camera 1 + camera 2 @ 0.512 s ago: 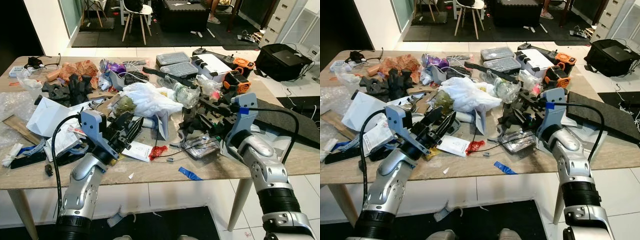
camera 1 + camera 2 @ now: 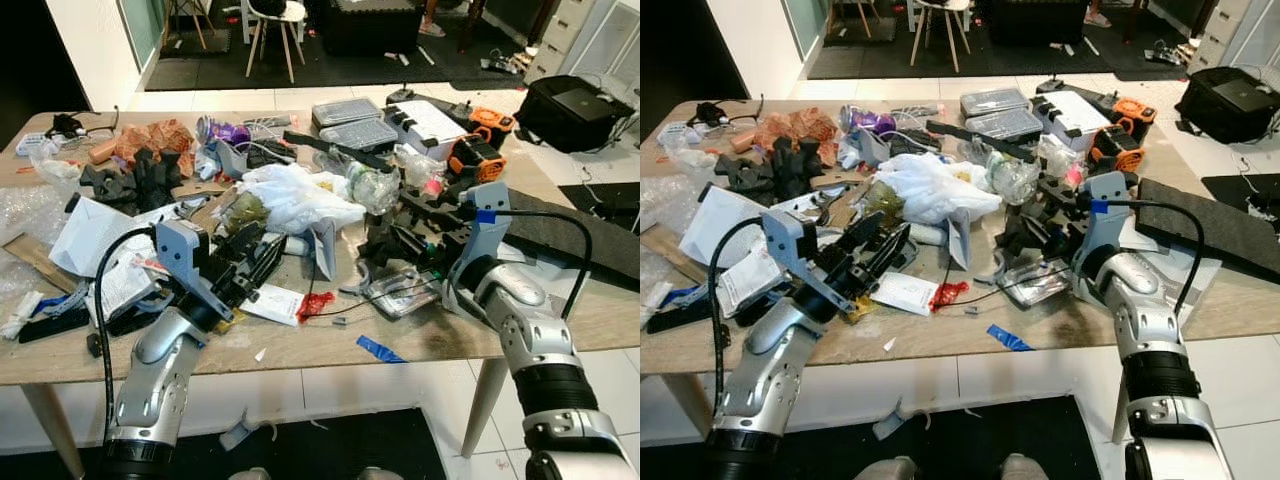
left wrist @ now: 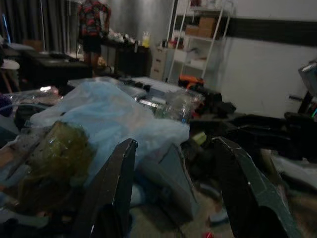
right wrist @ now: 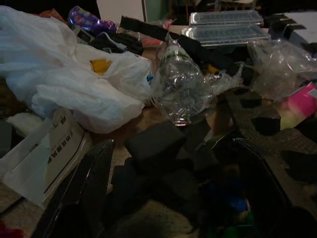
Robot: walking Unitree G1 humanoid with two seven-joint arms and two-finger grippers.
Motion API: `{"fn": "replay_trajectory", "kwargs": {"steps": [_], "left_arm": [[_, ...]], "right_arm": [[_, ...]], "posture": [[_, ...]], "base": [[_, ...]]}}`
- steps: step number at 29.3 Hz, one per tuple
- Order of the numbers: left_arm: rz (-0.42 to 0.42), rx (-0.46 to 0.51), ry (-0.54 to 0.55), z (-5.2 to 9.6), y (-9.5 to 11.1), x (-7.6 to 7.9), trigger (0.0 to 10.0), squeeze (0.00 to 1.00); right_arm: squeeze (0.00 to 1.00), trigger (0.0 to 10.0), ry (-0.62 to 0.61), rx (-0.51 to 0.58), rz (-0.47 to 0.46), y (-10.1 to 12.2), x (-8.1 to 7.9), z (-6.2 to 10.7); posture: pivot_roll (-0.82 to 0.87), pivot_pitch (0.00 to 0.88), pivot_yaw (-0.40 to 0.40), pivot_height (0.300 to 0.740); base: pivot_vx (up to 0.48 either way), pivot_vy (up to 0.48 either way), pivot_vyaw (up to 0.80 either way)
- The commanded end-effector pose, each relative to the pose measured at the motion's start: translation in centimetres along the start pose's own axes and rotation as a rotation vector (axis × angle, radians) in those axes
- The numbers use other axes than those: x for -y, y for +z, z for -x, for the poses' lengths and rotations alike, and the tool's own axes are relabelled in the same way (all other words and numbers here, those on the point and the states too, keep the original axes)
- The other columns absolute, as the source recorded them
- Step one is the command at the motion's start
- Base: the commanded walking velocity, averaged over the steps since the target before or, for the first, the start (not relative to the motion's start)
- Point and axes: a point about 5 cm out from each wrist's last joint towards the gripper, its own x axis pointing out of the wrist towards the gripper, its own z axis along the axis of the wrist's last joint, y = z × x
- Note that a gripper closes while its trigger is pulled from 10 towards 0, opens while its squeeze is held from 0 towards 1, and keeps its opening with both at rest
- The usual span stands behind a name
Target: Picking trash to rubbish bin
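Head views: both claws, left [image 2: 250, 255] and right [image 2: 405, 235], hover released mid-bench; reaching step, next close on bag [image 2: 295, 195].

We see a wooden table [image 2: 300, 345] on white floor tiles [image 2: 330, 385]. Far beyond our claws, a white chair [image 2: 272, 20] stands on dark flooring.

Head views: evenly and brightly lit, sharp throughout, no motion blur. Daylight falls on the pale floor tiles [image 2: 250, 100] at 12 o'clock; the room beyond is darker. Shadows beneath the table [image 2: 420, 335] are soft. Mild bending of straight lines toward the frame edges. Left wrist view: dim, grainy, soft focus, the near fingers [image 3: 111, 193] dark. Right wrist view: very dim, white plastic bag [image 4: 64, 74] at 10 o'clock brightest.
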Motion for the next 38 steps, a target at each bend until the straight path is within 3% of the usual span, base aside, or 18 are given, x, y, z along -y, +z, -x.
{"fn": "replay_trajectory", "kwargs": {"steps": [1,15,20,33,38], "left_arm": [[-0.013,-0.013,-0.015,0.5,0.6,-0.4,10.0,0.00],[-0.072,-0.105,-0.160,1.1,1.4,-1.0,10.0,0.00],[-0.089,-0.184,-0.281,1.8,1.0,-0.2,10.0,0.00],[-0.095,-0.214,-0.343,2.2,1.3,0.2,10.0,0.00],[-0.100,-0.218,-0.358,2.3,1.9,0.1,10.0,0.00]], "right_arm": [[0.00,10.0,0.008,0.022,-0.011,0.1,0.2,0.5],[0.00,10.0,0.061,0.044,-0.012,0.1,-0.1,0.2],[0.00,10.0,0.112,0.066,-0.002,0.2,-0.7,-0.4],[0.00,10.0,0.112,0.078,0.025,1.6,0.0,-2.2],[0.00,10.0,0.102,0.011,0.066,1.0,0.2,-3.0]], "posture": [[0.01,0.061,0.057,0.740],[0.03,0.071,0.081,0.740],[0.04,0.064,0.084,0.740],[0.05,0.085,0.099,0.740],[0.06,0.099,0.108,0.740]], "base": [[0.000,0.000,0.00],[0.000,0.000,0.00],[0.000,0.000,0.00],[0.000,0.000,0.00],[0.000,0.000,0.00]]}}
